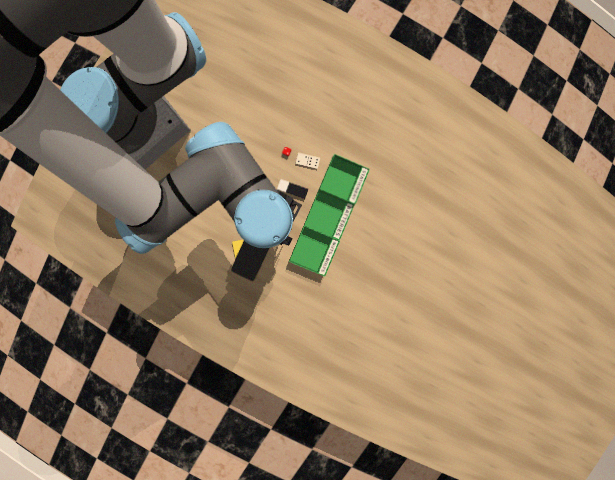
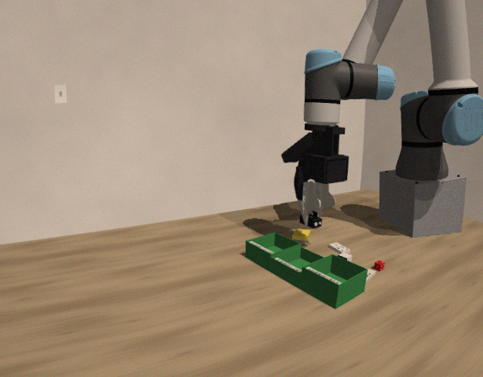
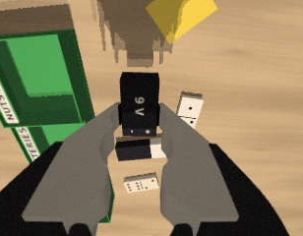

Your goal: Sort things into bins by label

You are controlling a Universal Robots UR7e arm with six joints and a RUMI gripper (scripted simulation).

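Observation:
My gripper [image 2: 311, 217] [image 3: 140, 104] is shut on a black 9 V battery [image 2: 316, 222] [image 3: 140, 93], held above the table beside the bins. The green bins [image 2: 314, 284] [image 3: 84, 84] stand upright in a joined row, labelled STATIONERY, BATTERIES and NUTS+BOLTS; nothing shows inside them. A black-and-white block [image 1: 297, 191] [image 3: 133, 149], maybe an eraser, lies near the bins. One domino [image 1: 308, 160] [image 3: 141, 184] and a red die [image 1: 286, 151] [image 2: 378, 265] lie near the STATIONERY end. Another domino [image 2: 338, 247] [image 3: 190, 105] and a yellow block [image 1: 237, 246] [image 2: 301, 234] [image 3: 191, 14] lie on the table.
The arm's grey base [image 2: 421, 210] stands behind the loose things. The arm hides part of the table in the top view. A wall [image 2: 151, 122] rises beyond the table in the exterior view.

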